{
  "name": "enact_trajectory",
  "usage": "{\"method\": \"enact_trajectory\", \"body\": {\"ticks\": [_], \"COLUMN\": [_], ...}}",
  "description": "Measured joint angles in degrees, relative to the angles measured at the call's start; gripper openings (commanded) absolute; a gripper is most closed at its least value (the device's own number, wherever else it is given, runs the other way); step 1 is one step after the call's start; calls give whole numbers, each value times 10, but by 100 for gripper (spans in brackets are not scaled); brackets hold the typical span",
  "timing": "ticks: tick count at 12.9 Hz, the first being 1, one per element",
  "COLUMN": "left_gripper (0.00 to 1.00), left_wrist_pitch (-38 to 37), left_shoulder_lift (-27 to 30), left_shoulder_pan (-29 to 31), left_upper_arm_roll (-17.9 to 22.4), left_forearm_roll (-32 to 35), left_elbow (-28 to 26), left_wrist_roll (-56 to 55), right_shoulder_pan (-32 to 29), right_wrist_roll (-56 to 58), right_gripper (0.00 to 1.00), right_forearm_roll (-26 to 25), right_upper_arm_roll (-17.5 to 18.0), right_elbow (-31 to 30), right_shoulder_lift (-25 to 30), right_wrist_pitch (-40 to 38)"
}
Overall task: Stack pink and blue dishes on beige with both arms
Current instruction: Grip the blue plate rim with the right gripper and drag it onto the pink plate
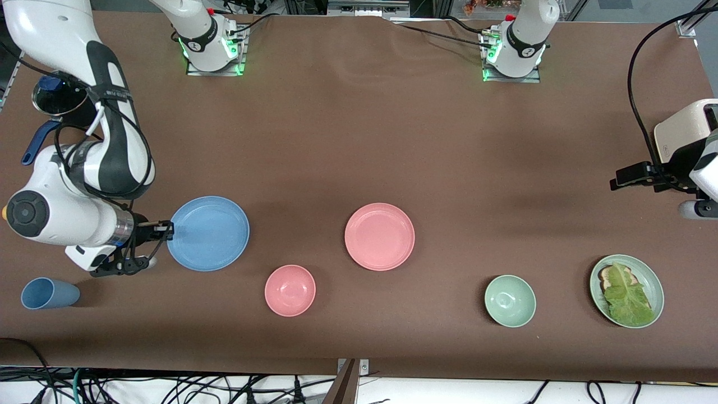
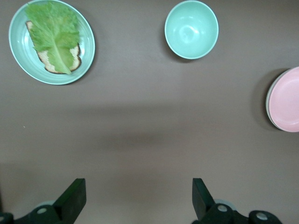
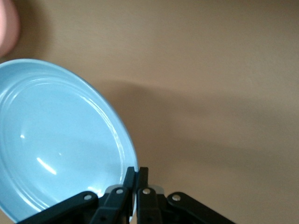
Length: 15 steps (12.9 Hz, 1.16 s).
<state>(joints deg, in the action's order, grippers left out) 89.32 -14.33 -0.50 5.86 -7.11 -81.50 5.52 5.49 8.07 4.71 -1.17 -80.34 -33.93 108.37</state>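
My right gripper is shut on the rim of the sky-blue plate, at the edge toward the right arm's end of the table. The salmon-pink plate lies flat mid-table. The beige plate does not show in the front view. In the left wrist view a thin pale edge peeks out under the pink plate's rim. My left gripper hangs open and holds nothing, high over bare table at the left arm's end.
A pink bowl, a pale green bowl and a green plate with bread and lettuce sit nearer the front camera. A blue cup lies by the right arm. A cream appliance stands at the left arm's end.
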Motion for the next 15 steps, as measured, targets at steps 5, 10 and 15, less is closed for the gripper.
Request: {"method": "enact_trajectory", "body": {"ticks": [5, 10, 15], "left_gripper": [100, 100, 100], "left_wrist_pitch": [11, 15, -2], "left_shoulder_lift": [27, 43, 76], "left_shoulder_pan": [25, 35, 50], "left_upper_arm_roll": [-7, -17, -85], "left_forearm_roll": [0, 1, 63], "left_elbow": [-17, -25, -28], "left_wrist_roll": [-2, -2, -39], "right_shoulder_pan": [79, 200, 263], "right_wrist_roll": [-201, -435, -590], "right_gripper": [0, 0, 0], "right_forearm_roll": [9, 10, 10], "right_upper_arm_roll": [34, 37, 38], "right_elbow": [23, 24, 26], "right_shoulder_lift": [-3, -40, -85], "right_wrist_pitch": [-18, 59, 152]}}
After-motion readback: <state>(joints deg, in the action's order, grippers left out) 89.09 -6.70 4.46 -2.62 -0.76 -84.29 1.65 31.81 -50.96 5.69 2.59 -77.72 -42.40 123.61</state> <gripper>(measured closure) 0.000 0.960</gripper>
